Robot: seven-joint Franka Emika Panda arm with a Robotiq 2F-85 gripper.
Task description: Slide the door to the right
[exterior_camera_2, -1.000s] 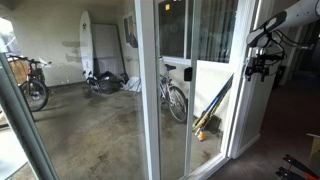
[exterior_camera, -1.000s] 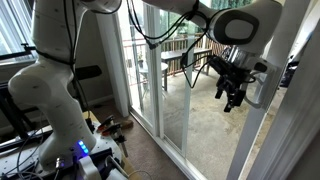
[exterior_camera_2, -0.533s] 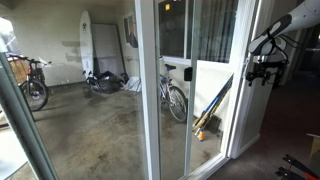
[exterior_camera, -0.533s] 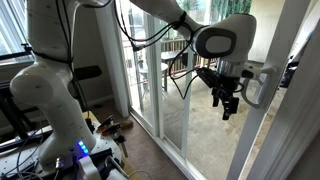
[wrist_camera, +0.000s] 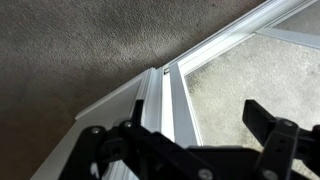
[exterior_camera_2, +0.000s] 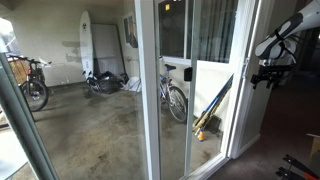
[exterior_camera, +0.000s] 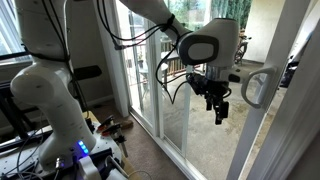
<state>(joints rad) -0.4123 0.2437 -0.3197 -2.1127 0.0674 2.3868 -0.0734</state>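
Beside the tall white-framed glass sliding door (exterior_camera: 175, 125), the black gripper (exterior_camera: 218, 108) hangs spread and empty, so its push might skid off the smooth glass.

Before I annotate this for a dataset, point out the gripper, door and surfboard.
gripper (exterior_camera: 221, 114): in an exterior view, between its fingertips.
door (exterior_camera: 190, 132): in an exterior view, lower glass pane.
surfboard (exterior_camera_2: 87, 50): in an exterior view, mid-board.

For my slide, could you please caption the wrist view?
Open gripper above the white frame of the door, beside carpet.
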